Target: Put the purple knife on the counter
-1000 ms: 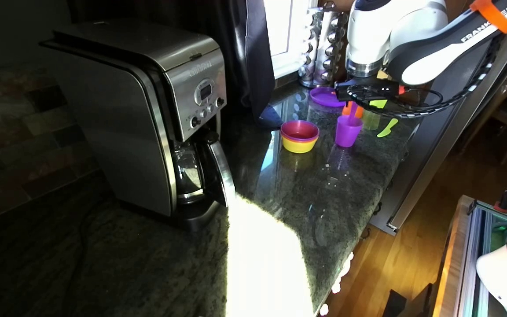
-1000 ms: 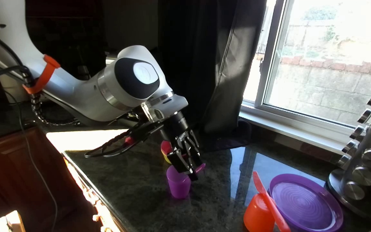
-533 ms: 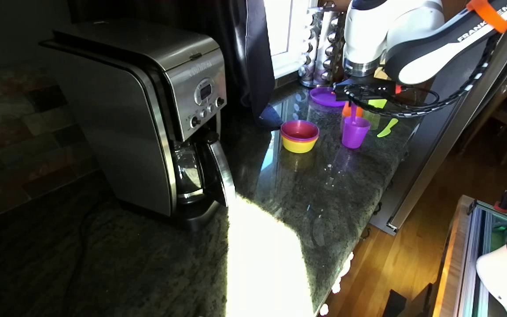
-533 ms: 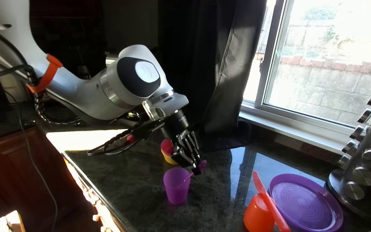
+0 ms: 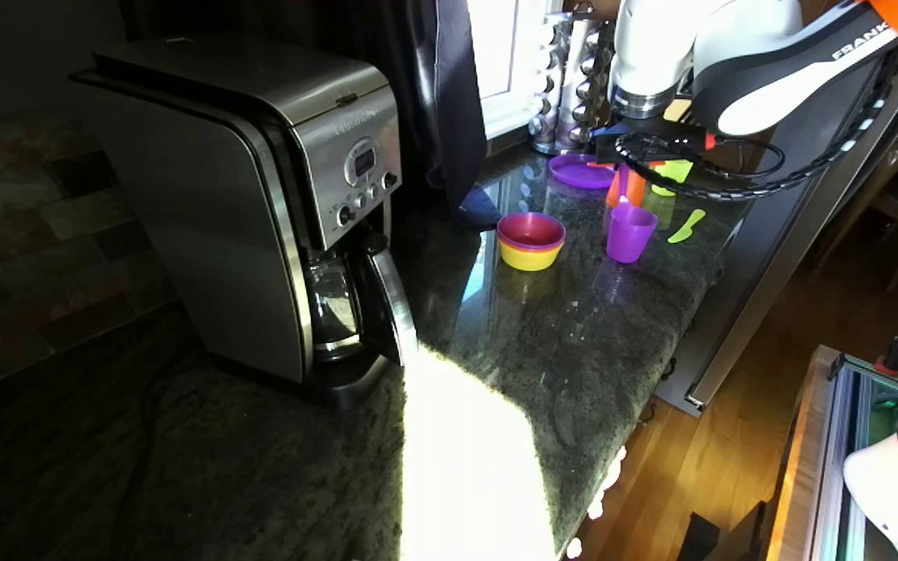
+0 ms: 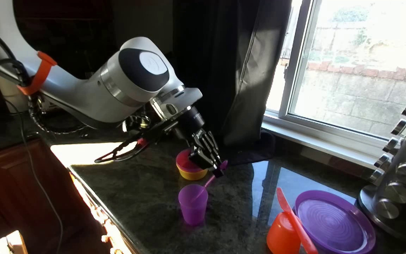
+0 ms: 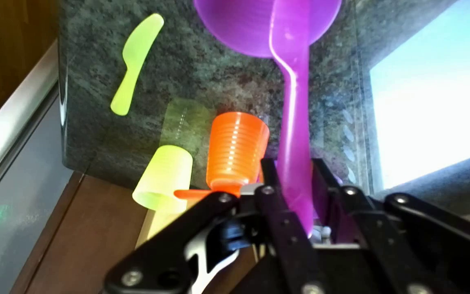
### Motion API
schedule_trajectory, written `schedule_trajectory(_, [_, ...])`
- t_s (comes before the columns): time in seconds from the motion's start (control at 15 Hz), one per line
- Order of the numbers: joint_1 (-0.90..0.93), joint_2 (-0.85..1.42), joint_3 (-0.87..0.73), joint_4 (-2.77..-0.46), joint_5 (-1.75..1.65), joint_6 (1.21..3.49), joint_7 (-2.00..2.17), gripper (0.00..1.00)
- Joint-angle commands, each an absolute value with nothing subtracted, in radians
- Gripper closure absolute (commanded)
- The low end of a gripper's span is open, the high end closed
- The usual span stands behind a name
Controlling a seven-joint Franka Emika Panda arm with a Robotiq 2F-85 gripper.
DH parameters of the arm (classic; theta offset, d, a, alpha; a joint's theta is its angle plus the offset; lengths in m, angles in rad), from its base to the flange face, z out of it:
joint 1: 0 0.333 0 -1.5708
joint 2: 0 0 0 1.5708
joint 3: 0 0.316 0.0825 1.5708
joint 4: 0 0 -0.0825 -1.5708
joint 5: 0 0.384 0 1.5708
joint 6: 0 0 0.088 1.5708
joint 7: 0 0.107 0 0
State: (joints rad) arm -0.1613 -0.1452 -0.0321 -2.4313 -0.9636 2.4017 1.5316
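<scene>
Lime-green knife (image 7: 135,67) lies flat on the counter (image 7: 92,81), in the wrist view left of the purple cup (image 7: 233,26). Farther right, the purple knife (image 7: 295,122) slants down to that cup's mouth; whether its tip dips inside I cannot tell. The fingers (image 7: 269,173) pinch its handle, likely leaving the blade free to be laid beside the cup. It looks glossy, slim, stepped at the blade.

In both exterior views, a dark curtain (image 6: 224,67) hangs beside a bright window (image 6: 344,63); outside stands a pale block wall (image 6: 372,97) topped with reddish bricks. Indoors, a tiled wall (image 5: 28,241) in mixed earthy colours lies in shadow. A patch of sunlight (image 5: 468,475) glares white. The floor (image 5: 675,452) is wood; a reddish-brown cabinet (image 6: 12,173) sits in shade.
</scene>
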Motion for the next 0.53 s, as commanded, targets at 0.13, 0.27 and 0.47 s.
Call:
schedule_trajectory(0.13, [-0.146,-0.283,-0.026,-2.472,-1.09,2.35,1.547,0.94])
schedule_trajectory(0.27, [-0.145,-0.318,-0.028,-2.469,-1.109,2.34,1.535,0.94])
schedule_trajectory(0.47, [-0.158,-0.342,-0.029,-2.444,-1.166,2.334,1.585,0.94])
